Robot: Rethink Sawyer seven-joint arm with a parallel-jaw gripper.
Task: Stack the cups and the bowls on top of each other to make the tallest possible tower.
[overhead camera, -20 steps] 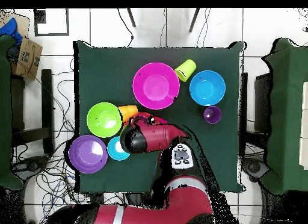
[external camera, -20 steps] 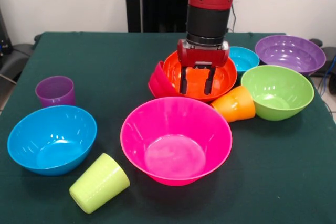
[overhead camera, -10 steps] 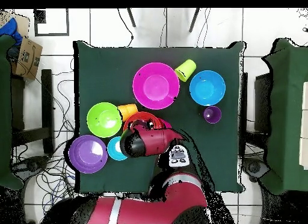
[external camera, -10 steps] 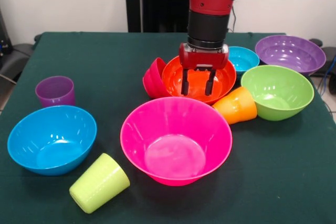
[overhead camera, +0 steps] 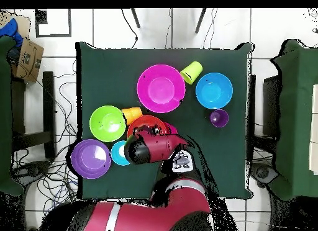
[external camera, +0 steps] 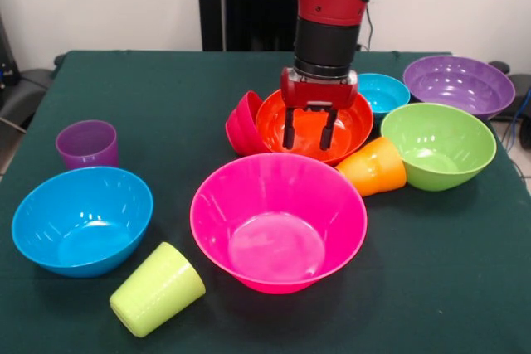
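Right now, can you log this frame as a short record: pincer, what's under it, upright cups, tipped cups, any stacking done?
pincer: open, above the orange bowl
small red bowl: tilted on edge against the orange bowl's side
upright cups: purple cup
tipped cups: lime green cup, orange cup
separate bowls: pink bowl, large blue bowl, green bowl, purple bowl, small light blue bowl
stacking: none upright
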